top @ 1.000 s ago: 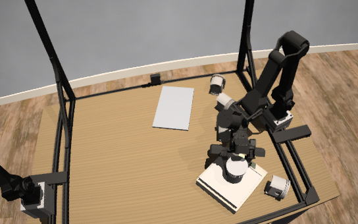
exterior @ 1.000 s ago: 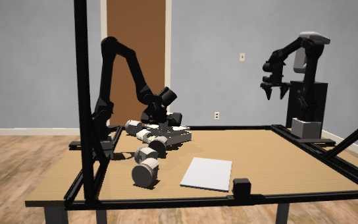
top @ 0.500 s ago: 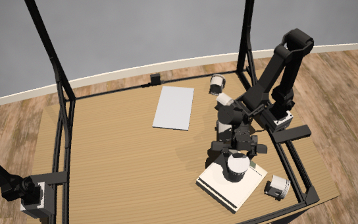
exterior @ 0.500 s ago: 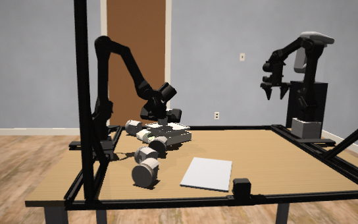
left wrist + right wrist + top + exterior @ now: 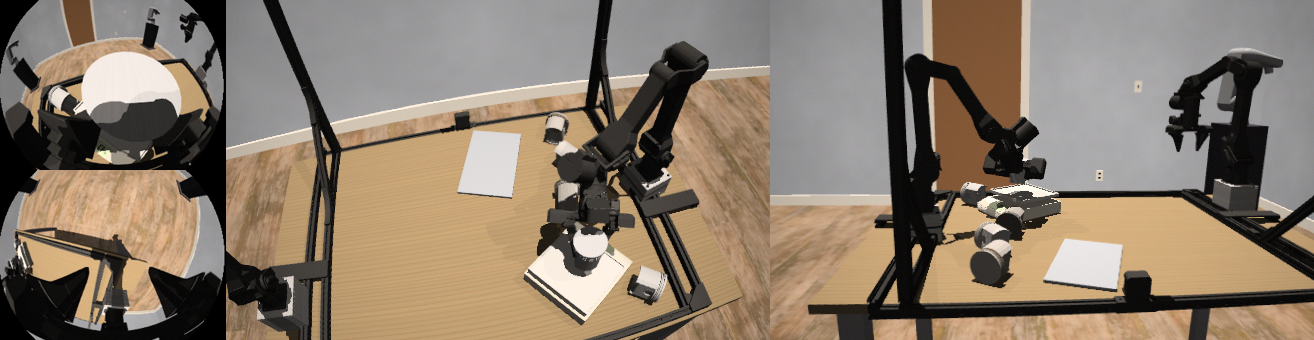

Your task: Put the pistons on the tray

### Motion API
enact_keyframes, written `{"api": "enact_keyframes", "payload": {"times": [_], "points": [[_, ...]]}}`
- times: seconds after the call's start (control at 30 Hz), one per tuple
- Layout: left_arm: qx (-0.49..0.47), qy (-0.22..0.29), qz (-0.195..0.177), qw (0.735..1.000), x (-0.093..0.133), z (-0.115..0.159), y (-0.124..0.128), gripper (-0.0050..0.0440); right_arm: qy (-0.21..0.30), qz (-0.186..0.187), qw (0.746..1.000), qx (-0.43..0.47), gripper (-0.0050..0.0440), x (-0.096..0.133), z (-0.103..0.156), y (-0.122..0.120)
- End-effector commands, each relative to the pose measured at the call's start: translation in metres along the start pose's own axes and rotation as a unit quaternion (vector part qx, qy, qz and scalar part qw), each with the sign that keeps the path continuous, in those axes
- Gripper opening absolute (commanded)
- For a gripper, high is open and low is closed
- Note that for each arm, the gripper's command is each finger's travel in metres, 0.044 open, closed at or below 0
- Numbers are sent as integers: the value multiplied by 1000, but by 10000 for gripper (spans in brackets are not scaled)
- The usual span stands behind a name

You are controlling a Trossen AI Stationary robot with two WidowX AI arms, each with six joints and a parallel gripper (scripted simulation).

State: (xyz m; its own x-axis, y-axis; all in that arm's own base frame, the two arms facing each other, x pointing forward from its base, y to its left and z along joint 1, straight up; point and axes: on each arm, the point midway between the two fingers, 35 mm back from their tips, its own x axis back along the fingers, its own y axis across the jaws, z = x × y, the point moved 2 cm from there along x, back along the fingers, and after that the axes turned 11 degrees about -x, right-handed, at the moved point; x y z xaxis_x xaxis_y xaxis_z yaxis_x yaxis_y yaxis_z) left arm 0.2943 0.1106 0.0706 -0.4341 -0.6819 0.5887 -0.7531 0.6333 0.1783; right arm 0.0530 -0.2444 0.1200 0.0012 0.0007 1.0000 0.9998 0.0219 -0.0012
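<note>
Gripping a piston (image 5: 590, 243) (image 5: 130, 92), the left claw (image 5: 590, 231) (image 5: 1018, 178) (image 5: 124, 101) stands half open; the right claw (image 5: 1189, 149) (image 5: 120, 270) gapes wide, holding nothing.

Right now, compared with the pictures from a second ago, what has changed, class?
The left gripper has risen a little, the piston in its grip shifting slightly with it. No visible new grasp or release. The steel tray and right gripper stayed put.
</note>
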Motion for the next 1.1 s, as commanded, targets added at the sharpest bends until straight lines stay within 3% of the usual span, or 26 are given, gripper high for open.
{"api": "enact_keyframes", "payload": {"times": [0.0,0.93,1.07], "points": [[10,-13,4,1000,4,-13,-1,158,0,-1,1000,0,440,0,0,0],[13,-17,8,1000,19,-36,2,158,0,-1,1000,0,440,0,0,0],[-18,-27,51,998,32,-29,-11,158,0,-1,1000,0,440,0,0,0]]}}
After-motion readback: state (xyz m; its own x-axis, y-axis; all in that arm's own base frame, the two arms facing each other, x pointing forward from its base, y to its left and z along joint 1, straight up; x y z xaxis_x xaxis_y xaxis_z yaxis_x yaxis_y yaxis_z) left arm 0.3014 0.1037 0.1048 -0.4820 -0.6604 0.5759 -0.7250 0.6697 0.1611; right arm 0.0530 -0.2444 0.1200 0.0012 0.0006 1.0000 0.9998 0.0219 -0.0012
